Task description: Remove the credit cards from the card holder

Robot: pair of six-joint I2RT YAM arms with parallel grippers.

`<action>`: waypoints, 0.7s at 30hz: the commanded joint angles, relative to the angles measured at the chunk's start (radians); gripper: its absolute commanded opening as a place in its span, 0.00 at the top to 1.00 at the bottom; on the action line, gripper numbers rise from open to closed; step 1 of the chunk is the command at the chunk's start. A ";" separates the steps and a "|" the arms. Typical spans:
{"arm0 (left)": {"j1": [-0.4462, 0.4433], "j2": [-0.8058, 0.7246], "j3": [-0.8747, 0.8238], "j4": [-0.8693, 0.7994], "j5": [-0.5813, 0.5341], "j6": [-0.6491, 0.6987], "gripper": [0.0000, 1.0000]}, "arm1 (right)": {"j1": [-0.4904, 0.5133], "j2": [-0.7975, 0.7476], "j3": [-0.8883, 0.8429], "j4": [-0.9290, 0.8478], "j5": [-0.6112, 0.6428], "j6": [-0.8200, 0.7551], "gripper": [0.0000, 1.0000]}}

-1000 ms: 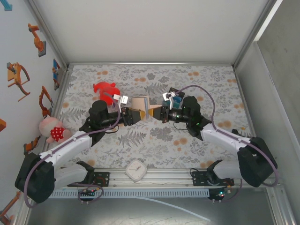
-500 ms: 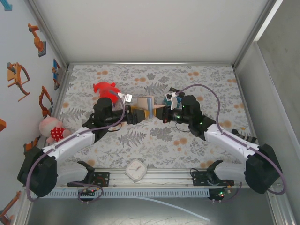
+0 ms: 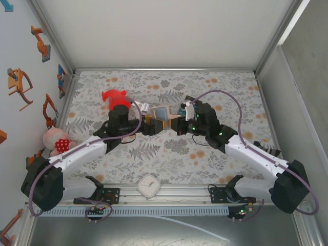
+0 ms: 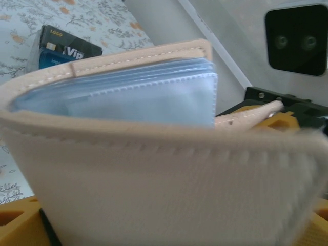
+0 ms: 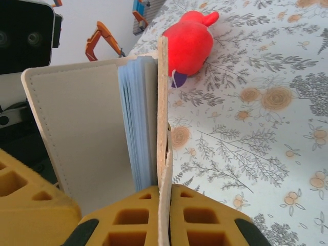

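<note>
The tan card holder (image 3: 161, 115) stands on edge, spread open between both grippers, its light blue lining (image 5: 136, 128) facing up. My left gripper (image 3: 148, 124) is wide open at the left cover, which blocks the left wrist view (image 4: 164, 179). My right gripper (image 5: 165, 205) is shut on the other cover, pinching its thin edge (image 5: 163, 102) between the yellow fingers (image 5: 215, 218). No card shows in the blue sleeves (image 4: 133, 97). A small stack of dark and blue credit cards (image 4: 64, 48) lies on the floral table behind the holder.
A red plush toy (image 3: 115, 97) sits just left of the holder and beyond it (image 5: 189, 41). A pink plush (image 3: 56, 141) lies at the left wall. A white square clock (image 3: 149, 185) rests at the near rail. The floral cloth (image 3: 215, 87) lies bare at back right.
My right gripper has carried the card holder a little farther to the right. It now stands more upright, with more of the blue lining showing.
</note>
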 commanded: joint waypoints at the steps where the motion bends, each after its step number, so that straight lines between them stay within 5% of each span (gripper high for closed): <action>1: -0.004 0.003 0.028 -0.025 -0.038 0.031 0.09 | 0.009 -0.035 0.050 -0.039 0.056 -0.026 1.00; 13: -0.006 -0.005 0.034 -0.061 -0.067 0.038 0.57 | 0.017 -0.064 0.059 -0.080 0.104 -0.043 1.00; 18: -0.006 -0.018 0.034 -0.073 -0.069 0.037 0.73 | 0.017 -0.058 0.046 -0.038 0.019 -0.050 1.00; 21: -0.005 -0.014 0.043 -0.078 -0.064 0.020 0.83 | 0.017 -0.052 0.036 -0.008 -0.039 -0.065 0.89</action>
